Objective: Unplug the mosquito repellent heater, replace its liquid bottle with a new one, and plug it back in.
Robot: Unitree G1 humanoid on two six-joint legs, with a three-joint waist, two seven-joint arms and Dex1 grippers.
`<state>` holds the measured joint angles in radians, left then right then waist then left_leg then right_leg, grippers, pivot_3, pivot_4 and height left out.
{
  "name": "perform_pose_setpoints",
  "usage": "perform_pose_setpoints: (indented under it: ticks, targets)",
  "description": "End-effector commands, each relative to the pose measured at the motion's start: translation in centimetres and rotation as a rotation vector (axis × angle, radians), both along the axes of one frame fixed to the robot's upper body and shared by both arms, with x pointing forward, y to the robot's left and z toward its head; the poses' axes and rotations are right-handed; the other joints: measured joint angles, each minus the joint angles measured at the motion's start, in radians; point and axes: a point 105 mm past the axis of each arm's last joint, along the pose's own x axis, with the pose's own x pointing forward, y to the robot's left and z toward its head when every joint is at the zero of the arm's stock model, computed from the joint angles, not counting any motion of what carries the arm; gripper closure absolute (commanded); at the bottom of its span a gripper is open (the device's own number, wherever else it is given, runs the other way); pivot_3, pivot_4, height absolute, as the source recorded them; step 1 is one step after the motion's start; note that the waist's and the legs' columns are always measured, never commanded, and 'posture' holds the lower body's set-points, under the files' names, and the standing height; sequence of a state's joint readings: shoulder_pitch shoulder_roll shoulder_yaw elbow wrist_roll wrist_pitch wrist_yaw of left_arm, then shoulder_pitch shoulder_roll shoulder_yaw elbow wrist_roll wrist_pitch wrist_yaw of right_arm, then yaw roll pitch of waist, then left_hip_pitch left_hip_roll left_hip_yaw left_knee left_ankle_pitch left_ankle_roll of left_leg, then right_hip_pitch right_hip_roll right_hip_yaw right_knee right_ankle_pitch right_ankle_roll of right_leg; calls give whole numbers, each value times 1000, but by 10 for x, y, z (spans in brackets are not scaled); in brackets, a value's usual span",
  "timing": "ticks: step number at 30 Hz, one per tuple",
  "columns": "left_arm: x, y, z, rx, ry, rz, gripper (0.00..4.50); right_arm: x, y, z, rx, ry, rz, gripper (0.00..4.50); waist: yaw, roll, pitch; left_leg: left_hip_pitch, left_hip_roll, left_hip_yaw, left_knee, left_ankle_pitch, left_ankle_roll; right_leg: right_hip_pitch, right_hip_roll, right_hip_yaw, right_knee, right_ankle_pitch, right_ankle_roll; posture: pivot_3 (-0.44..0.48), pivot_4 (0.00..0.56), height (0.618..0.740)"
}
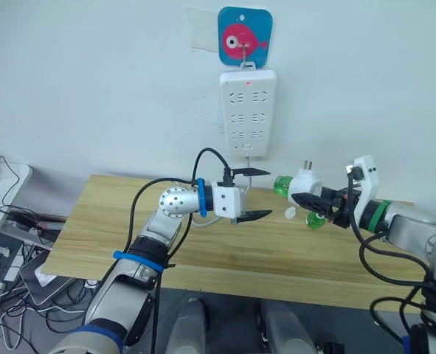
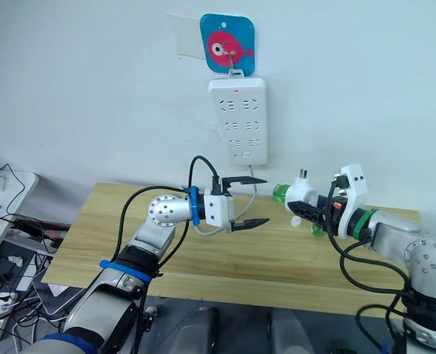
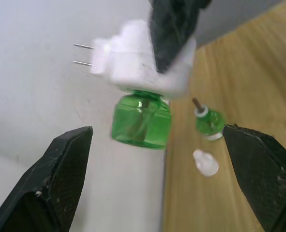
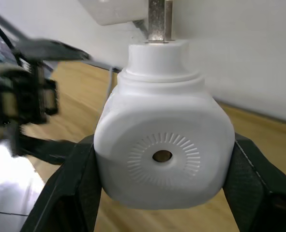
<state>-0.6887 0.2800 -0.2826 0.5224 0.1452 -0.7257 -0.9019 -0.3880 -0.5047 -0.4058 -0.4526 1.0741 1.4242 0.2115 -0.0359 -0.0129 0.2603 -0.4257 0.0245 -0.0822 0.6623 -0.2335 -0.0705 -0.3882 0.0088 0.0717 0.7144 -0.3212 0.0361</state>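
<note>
My right gripper [image 1: 311, 196] is shut on the mosquito repellent heater [image 1: 306, 179], a white rounded unit held above the table with its two metal prongs pointing up. A green liquid bottle [image 1: 280, 184] sits in the heater and points towards my left gripper [image 1: 256, 193]. That gripper is open, with its jaws spread one above the other, just short of the bottle and apart from it. A second green bottle [image 1: 315, 220] lies on the wooden table [image 1: 129, 221] below the heater, and a small white cap [image 1: 290, 213] lies beside it. In the right wrist view the heater [image 4: 162, 150] sits between the two black fingers [image 4: 75, 193].
A long white power strip [image 1: 247, 110] hangs on the wall from a blue fish hook [image 1: 244, 35], up and to the left of the heater, with a red light on at its top. Its cord drops onto the table. Cables and adapters lie on the floor at the left [image 1: 4, 243].
</note>
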Motion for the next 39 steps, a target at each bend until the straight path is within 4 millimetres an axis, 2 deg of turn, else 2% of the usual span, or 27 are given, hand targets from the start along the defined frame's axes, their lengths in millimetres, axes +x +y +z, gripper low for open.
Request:
perform_pose_setpoints:
  ticks: [1, 12, 15, 20, 21, 23, 27, 28, 39]
  targets:
    - [0, -11, 8, -7, -96, -14, 0, -9, 4, 11, 2, -13, 5, 1546, 3, 0, 0, 0, 0, 0, 0, 0, 0, 0, 0, 0, 0, 0, 0, -24, 183, 740]
    - [2, -31, 8, -2, -148, -2, 0, -21, 21, 9, 45, 19, -22, 1546, -10, 0, 0, -1, 0, 0, 0, 0, 1, -1, 1, 0, 0, 0, 0, -44, 180, 740]
    - [1, -31, 6, 2, -134, 11, 571, -22, 22, 10, 44, 37, -43, 1546, -20, 0, 0, -1, 0, 0, 0, 0, 1, -1, 1, 0, 1, 0, 0, -42, 181, 740]
    - [2, -30, 3, 12, -118, 35, 2175, -20, 22, 13, 52, 61, -87, 1546, -22, 0, 0, -1, 1, 0, 0, 1, 1, -1, 2, 0, 1, 0, 0, -43, 183, 740]
    - [2, -30, 3, 13, -115, 36, 2275, -20, 22, 13, 55, 64, -94, 1546, -23, 0, 0, -1, 1, -1, 0, 1, 1, -1, 2, 0, 1, 0, 0, -44, 183, 740]
    - [1, -31, 3, 10, -109, 31, 2275, -20, 23, 14, 60, 69, -99, 1546, -23, 0, 0, -1, 1, -1, 0, 1, 1, -1, 2, 0, 1, 0, 0, -46, 183, 740]
    - [3, -32, 4, -35, -49, 46, 2275, -22, 25, 19, 82, 48, -114, 131, -23, 0, 0, -1, 1, 0, 0, 1, 2, -1, 2, 0, 1, 0, 0, -45, 185, 740]
    - [3, -32, 6, -70, -19, 48, 2275, -22, 24, 21, 78, 22, -130, 0, -22, 0, 0, -1, 1, -1, 0, 1, 2, -1, 2, 0, 1, 0, 0, -47, 186, 740]
    - [-3, -41, 23, -417, 376, 12, 2275, -36, 14, 37, 46, -335, -305, 0, -25, 0, 0, -1, 2, -1, 0, 1, 1, -1, 3, -1, 1, 0, 0, -103, 191, 740]
